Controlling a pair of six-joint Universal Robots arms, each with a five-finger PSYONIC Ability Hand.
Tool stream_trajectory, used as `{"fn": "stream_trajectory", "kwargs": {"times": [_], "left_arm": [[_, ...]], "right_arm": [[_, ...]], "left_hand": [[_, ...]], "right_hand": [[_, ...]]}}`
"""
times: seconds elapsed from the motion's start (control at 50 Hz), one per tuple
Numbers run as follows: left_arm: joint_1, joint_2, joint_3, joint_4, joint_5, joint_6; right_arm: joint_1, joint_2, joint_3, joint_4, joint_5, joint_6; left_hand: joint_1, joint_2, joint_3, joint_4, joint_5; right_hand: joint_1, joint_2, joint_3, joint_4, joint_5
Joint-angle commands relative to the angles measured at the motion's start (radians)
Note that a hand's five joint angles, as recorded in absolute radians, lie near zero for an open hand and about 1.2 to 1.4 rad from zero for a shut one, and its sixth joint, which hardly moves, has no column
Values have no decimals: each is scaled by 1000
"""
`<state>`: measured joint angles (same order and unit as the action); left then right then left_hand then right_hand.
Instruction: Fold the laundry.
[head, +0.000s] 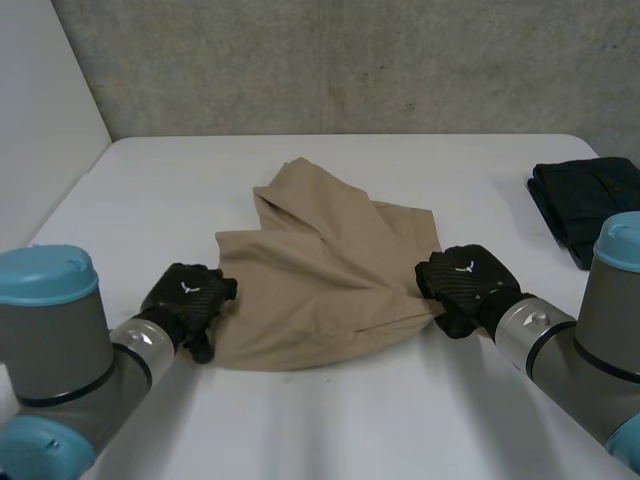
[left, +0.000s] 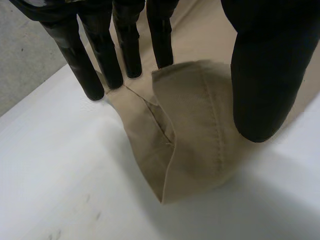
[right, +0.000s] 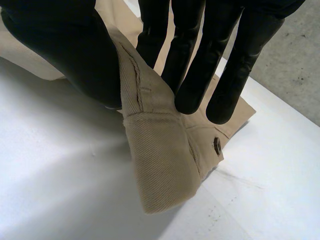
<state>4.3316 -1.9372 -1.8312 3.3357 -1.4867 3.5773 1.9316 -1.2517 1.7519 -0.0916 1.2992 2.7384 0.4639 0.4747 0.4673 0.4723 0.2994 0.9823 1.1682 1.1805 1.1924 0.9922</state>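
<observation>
White surface (head: 330, 430) under everything. At mid-surface, tan garment (head: 330, 270), rumpled, partly doubled over on the far side, near edge flat. At far right, dark folded garment (head: 590, 205), well apart from the tan one.

At the tan garment's near-left corner, left hand (head: 185, 295); at its right edge, by the waistband, right hand (head: 465, 285). Left fingers (left: 127, 45) straight and close together behind a lifted cloth corner, thumb (left: 260, 85) in front, not yet pinching it. Right fingers (right: 195, 65) straight on one side of the raised waistband, thumb (right: 75, 55) on the other, pinching that. Small button (right: 216, 145) just beyond the right fingertips.

Risks, by judgement only:
- **Slip (biggest):** cloth sliding out of either hand on lifting. No hold yet at the left corner, thick stiff waistband on the right.
- **Skewed fold:** uneven pull from two holds not level across the garment, dragging the rumpled far flap askew.
- **Split layers:** only the top layer caught on the left, with the lower layer left behind.
- **Collision (least):** a wide sweep right reaching the dark folded garment. Unlikely, given the gap.
</observation>
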Motion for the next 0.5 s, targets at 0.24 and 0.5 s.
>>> {"fn": "stream_trajectory", "kwargs": {"times": [0.24,0.5], "left_arm": [[-12,361,72,-33,-3,-70],[-9,433,107,-88,-1,-199]], "right_arm": [[-3,-179,-305,416,11,-259],[3,37,-623,694,2,-122]], "left_hand": [[932,922,929,924,922],[932,922,929,924,922]], "right_hand": [[414,228,216,204,230],[371,186,173,161,187]]}}
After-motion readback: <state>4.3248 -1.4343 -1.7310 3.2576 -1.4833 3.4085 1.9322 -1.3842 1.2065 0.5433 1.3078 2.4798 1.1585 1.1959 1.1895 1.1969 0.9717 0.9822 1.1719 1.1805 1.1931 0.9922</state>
